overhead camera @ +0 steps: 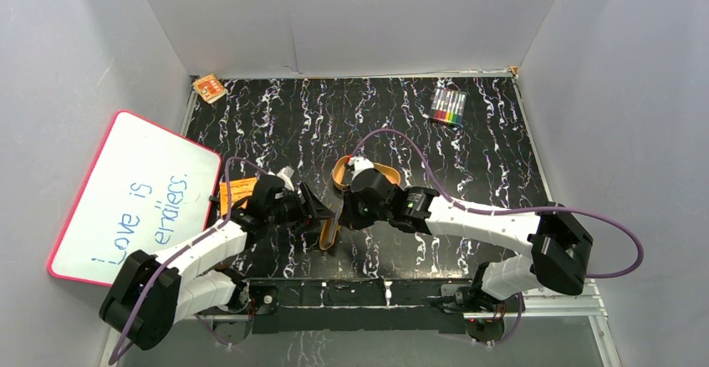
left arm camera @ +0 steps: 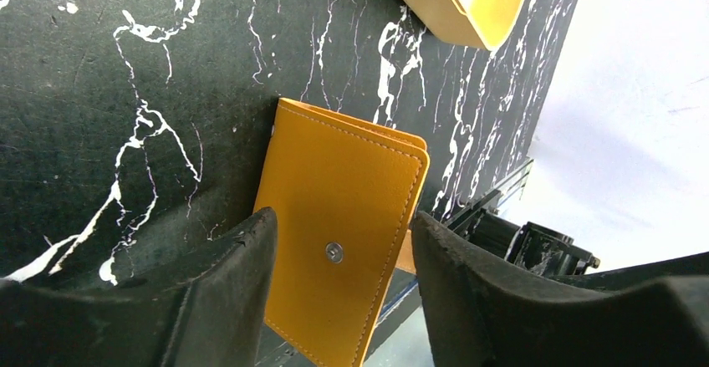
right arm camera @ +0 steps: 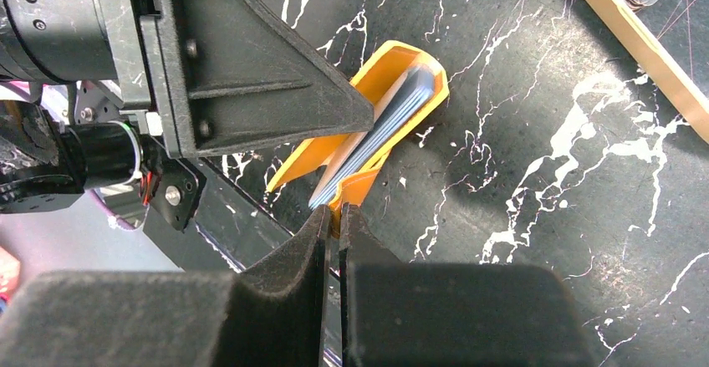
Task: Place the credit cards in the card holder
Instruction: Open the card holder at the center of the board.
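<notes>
Right wrist: folded orange leather card holder [right arm camera: 368, 181], closing strap pinched by the right gripper [right arm camera: 334, 216]. Left gripper [left arm camera: 339, 225] gapes astride it.

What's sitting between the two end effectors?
The orange card holder, partly open, between the left end effector and right end effector; the top view shows it.

From above and behind the arm bases we look down on the whole black marbled desk [overhead camera: 502, 150], far enough back to take in both arms and the white walls. On the left wrist we sit close over the desk, looking past the left jaws at the outer cover of the orange card holder [left arm camera: 343, 216]. On the right wrist we look down past the right jaws, equally near, at its open edge. All three views share the card holder.
</notes>
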`<control>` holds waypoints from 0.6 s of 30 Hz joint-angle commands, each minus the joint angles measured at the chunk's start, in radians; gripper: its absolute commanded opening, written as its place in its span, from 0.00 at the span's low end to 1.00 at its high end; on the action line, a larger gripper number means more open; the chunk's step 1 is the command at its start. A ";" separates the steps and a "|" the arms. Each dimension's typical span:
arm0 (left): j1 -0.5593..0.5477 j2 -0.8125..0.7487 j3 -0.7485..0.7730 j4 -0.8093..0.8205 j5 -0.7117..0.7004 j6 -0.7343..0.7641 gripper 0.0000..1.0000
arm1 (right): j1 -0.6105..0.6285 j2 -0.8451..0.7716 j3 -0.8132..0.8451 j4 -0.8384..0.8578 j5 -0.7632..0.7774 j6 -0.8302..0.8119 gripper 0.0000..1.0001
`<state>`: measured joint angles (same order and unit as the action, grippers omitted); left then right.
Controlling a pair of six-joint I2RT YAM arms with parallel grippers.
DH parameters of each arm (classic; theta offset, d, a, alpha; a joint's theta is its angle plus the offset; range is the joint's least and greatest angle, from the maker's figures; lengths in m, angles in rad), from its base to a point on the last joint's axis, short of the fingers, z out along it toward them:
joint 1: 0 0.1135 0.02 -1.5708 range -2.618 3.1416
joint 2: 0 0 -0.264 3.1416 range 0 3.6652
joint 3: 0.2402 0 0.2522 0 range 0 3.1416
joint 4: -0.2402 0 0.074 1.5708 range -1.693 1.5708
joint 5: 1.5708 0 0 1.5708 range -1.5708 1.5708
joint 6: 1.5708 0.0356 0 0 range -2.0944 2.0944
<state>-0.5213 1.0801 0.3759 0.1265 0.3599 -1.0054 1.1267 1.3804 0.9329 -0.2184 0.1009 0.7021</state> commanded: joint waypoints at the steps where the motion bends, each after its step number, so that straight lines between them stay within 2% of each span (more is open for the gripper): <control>1: -0.006 0.007 -0.005 0.002 0.014 0.023 0.52 | -0.005 -0.048 -0.004 0.041 0.004 -0.006 0.00; 12: -0.006 -0.023 -0.068 -0.091 -0.075 0.036 0.00 | -0.012 -0.092 -0.105 0.009 0.067 0.048 0.00; 18: -0.006 -0.060 -0.120 -0.108 -0.099 0.015 0.00 | -0.013 -0.125 -0.211 -0.013 0.136 0.158 0.00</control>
<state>-0.5213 1.0554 0.2852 0.0643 0.2878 -0.9833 1.1183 1.2968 0.7799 -0.2111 0.1619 0.7692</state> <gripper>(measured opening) 0.022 0.129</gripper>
